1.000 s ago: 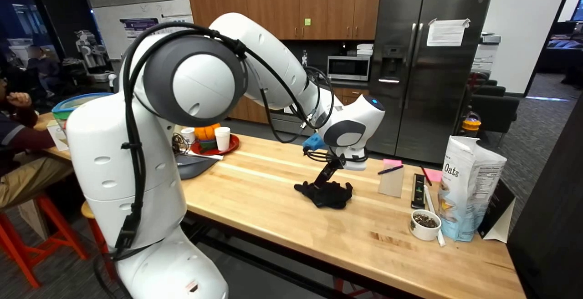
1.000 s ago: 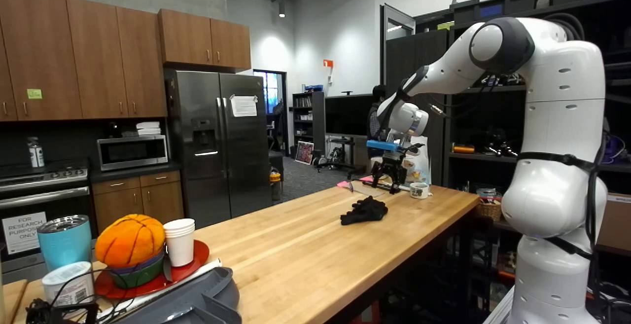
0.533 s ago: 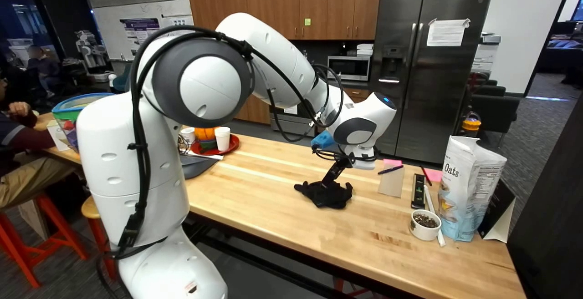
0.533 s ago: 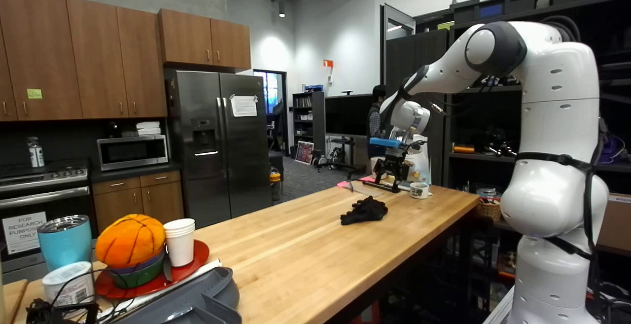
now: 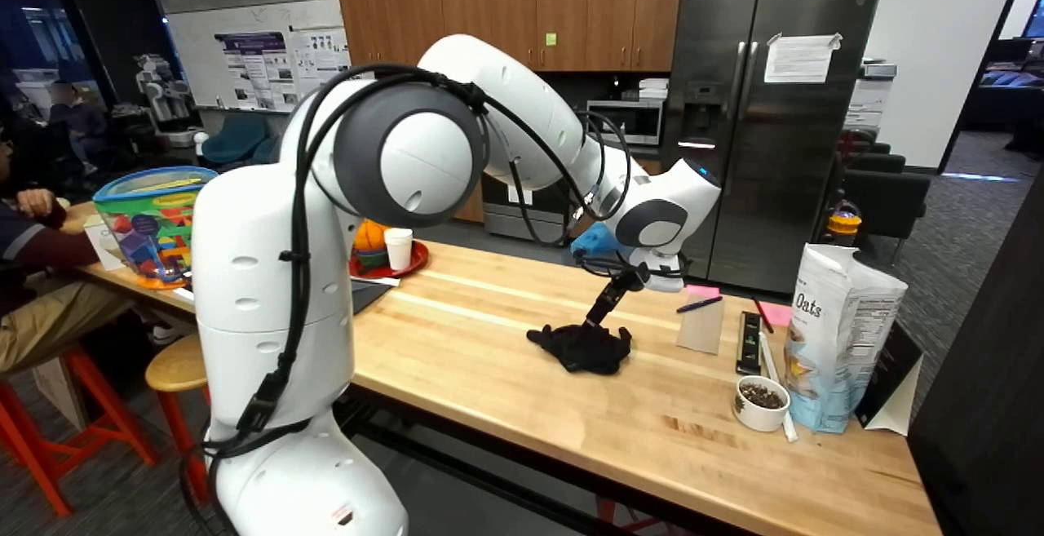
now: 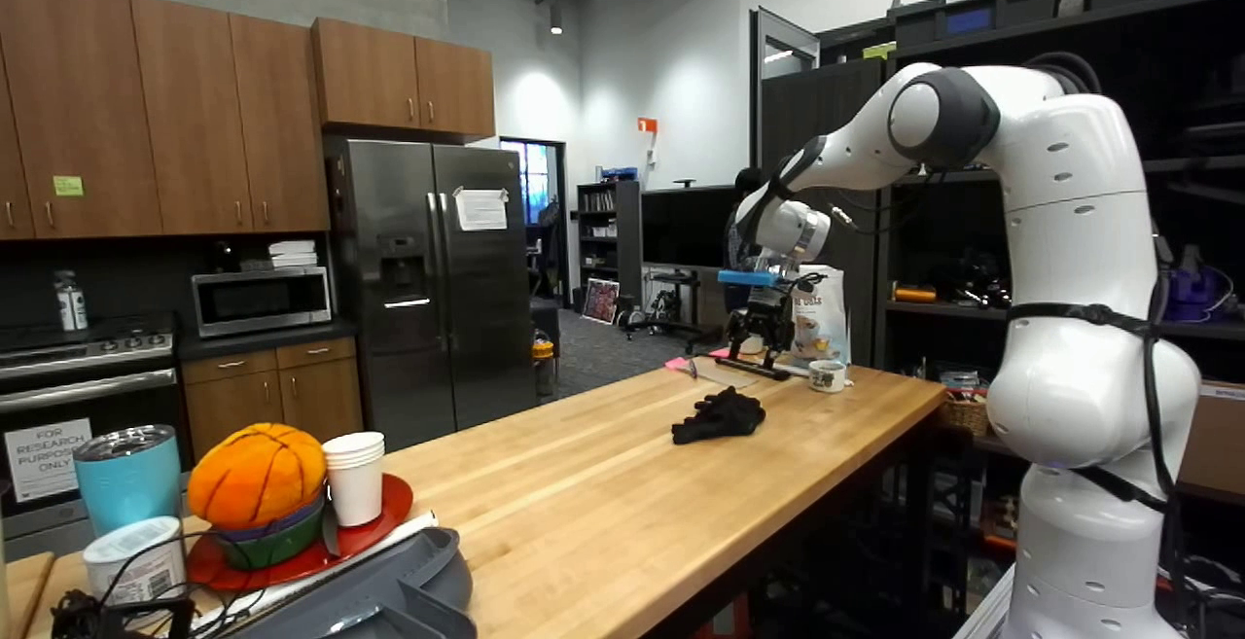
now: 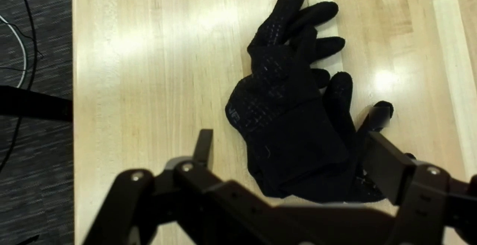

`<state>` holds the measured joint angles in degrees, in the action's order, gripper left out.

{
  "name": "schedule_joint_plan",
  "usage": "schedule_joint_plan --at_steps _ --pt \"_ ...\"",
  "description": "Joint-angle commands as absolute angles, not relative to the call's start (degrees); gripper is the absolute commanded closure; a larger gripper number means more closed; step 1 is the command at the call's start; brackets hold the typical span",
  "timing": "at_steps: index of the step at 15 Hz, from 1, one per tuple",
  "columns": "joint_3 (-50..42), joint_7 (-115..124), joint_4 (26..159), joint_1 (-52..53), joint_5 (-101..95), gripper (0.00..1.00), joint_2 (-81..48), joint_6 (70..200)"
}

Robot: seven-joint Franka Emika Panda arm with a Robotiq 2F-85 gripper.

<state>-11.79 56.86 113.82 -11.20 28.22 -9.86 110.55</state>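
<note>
Hovering above a pair of black gloves [image 7: 290, 125] on the wooden tabletop [image 7: 149, 88], the robot's hand [image 7: 293, 143] holds nothing, its jaws spread wide, a gap broad enough, it seems, to span most of the bundle. The gloves look folded over one another mid-tabletop, which probably keeps the two together. To the near right in an exterior view, a bag of oats [image 5: 840, 340] stands upright, presumably braced by its contents, a small white bowl [image 5: 760, 418] just beside it. At far left, white cups [image 5: 399, 249] nest on a red plate [image 5: 420, 255], likely to save room.
</note>
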Motion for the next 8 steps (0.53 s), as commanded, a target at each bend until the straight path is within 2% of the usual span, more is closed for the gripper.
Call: schedule_joint_plan --at_steps 1,8 --pt "-11.3 55.7 108.9 -11.6 29.2 0.0 -14.4 107.1" --pt "-10.4 55.5 104.6 -11.7 29.1 0.0 -20.8 105.1"
